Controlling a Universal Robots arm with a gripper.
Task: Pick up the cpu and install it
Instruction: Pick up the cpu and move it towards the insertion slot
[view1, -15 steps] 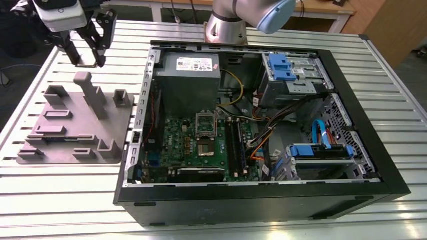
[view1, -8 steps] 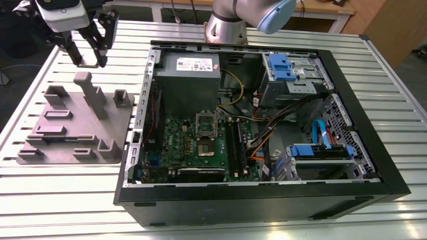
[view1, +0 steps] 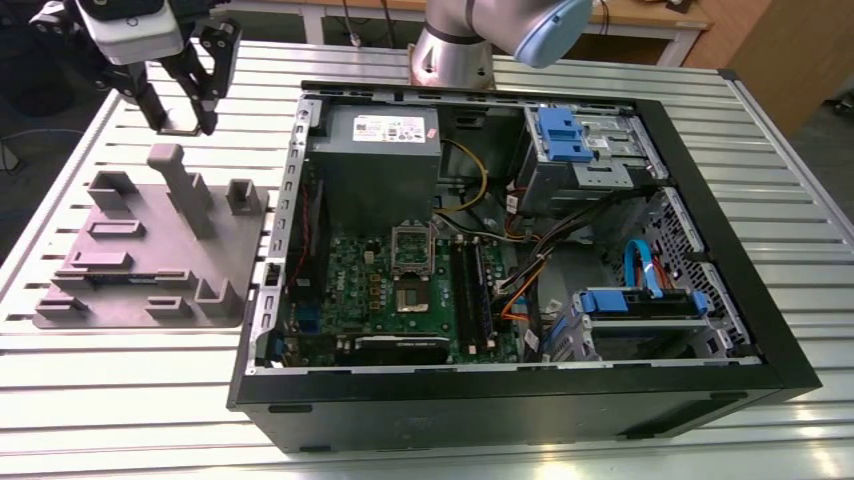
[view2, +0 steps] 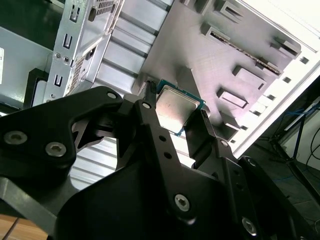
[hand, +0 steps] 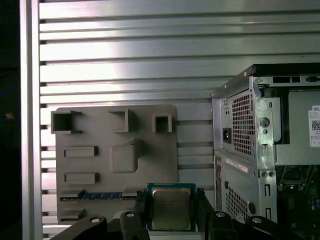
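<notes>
Clearly, the gripper is closed partway, its jaws clamping the cpu by two opposite edges.

Under me: ribbed silver surface, glare on slats. Past its edge, wooden bench on white frame; brown cabinet by one corner; dark floor.
</notes>
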